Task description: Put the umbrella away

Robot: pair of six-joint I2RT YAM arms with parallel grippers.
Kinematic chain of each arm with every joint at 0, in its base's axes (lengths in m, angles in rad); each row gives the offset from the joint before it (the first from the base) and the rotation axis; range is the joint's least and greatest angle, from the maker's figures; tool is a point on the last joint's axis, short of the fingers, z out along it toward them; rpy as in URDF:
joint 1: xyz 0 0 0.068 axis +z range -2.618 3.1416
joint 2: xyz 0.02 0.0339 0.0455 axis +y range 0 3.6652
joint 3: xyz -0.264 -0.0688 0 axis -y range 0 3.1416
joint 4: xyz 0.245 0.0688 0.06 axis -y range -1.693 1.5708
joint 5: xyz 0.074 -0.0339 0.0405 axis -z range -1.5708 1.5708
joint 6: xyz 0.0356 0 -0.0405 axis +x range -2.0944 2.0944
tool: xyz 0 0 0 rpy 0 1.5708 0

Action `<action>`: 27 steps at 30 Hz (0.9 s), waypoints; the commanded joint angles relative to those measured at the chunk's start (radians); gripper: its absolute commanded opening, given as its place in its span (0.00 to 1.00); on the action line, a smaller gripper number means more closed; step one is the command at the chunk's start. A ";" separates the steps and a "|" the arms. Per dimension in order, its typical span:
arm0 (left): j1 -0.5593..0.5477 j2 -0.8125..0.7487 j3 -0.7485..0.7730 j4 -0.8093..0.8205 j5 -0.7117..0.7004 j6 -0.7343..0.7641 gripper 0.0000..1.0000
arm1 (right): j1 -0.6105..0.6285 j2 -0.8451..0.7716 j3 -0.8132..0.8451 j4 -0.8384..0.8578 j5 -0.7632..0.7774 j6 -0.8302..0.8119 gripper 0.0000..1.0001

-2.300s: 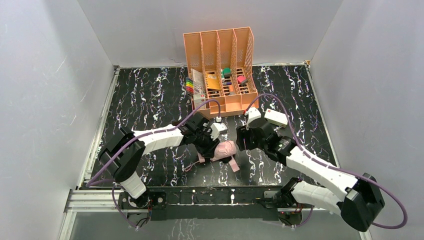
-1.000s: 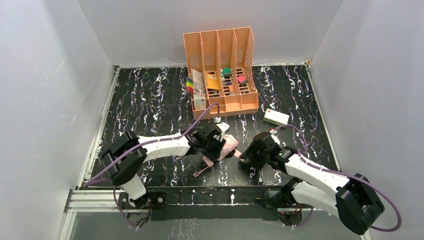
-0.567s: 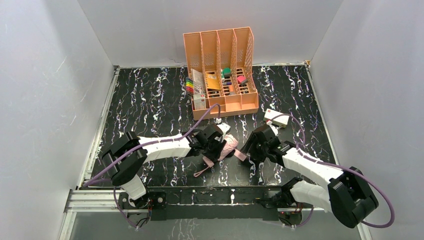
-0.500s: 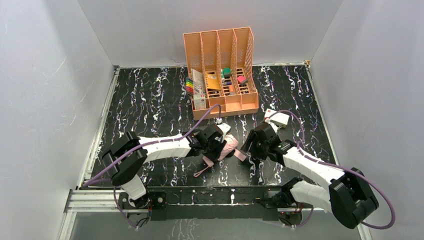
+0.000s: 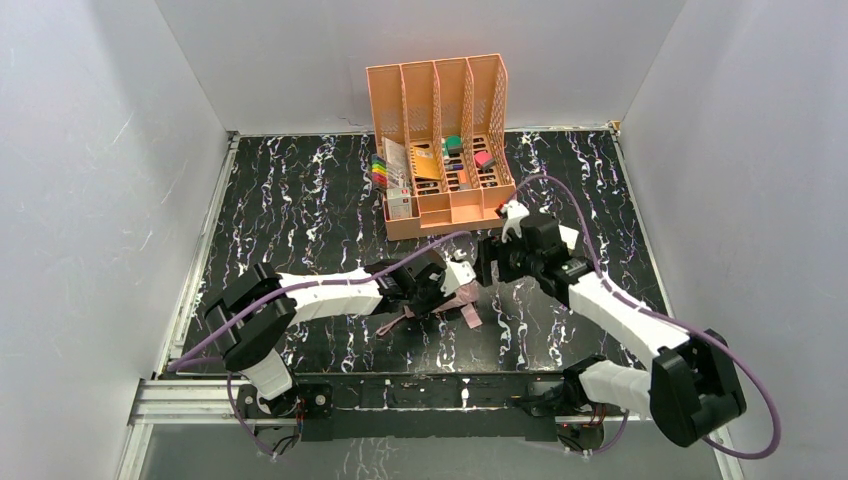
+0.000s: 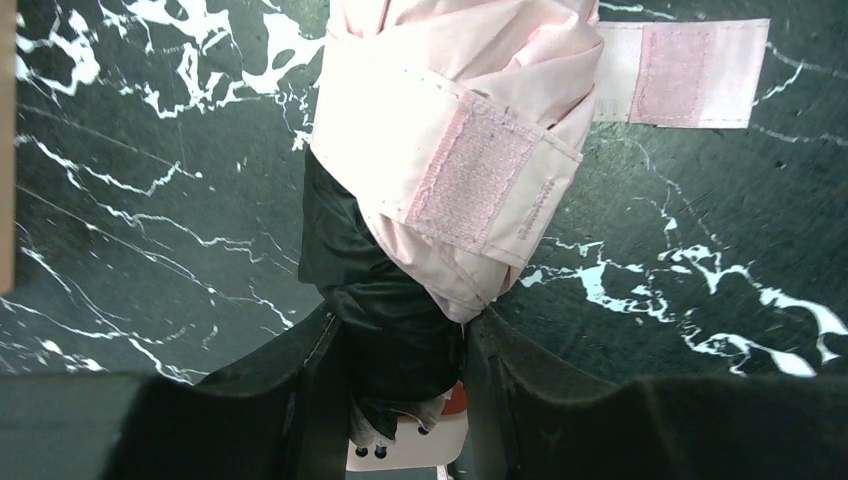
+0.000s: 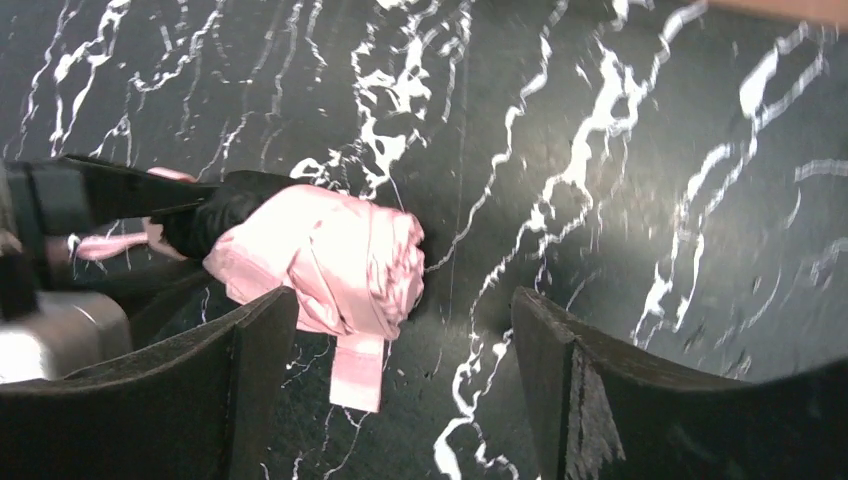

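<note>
Now my L gripper point(image 6: 400, 345) clamps the umbrella point(image 6: 450, 170) at its black end; R gripper point(image 7: 400, 300) spread wide, holds nothing.

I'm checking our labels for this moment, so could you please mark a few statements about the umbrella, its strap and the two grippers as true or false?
1. The left gripper is closed on the umbrella. True.
2. The right gripper is gripping the strap. False: its jaws stand open with nothing between them.
3. The strap is fastened around the umbrella. False: its free end lies loose on the table.
4. The orange organiser stands at the far side of the table, apart from the umbrella. True.
</note>
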 commanded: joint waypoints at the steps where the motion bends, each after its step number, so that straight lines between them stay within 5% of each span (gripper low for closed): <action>1: 0.007 0.051 -0.068 -0.094 -0.023 0.248 0.00 | -0.058 0.091 0.141 -0.034 -0.276 -0.228 0.89; 15: 0.008 0.113 -0.050 -0.063 -0.028 0.371 0.00 | -0.081 0.424 0.372 -0.262 -0.655 -0.437 0.97; 27: 0.008 0.124 -0.045 -0.077 -0.010 0.371 0.00 | -0.078 0.477 0.381 -0.376 -0.576 -0.416 0.98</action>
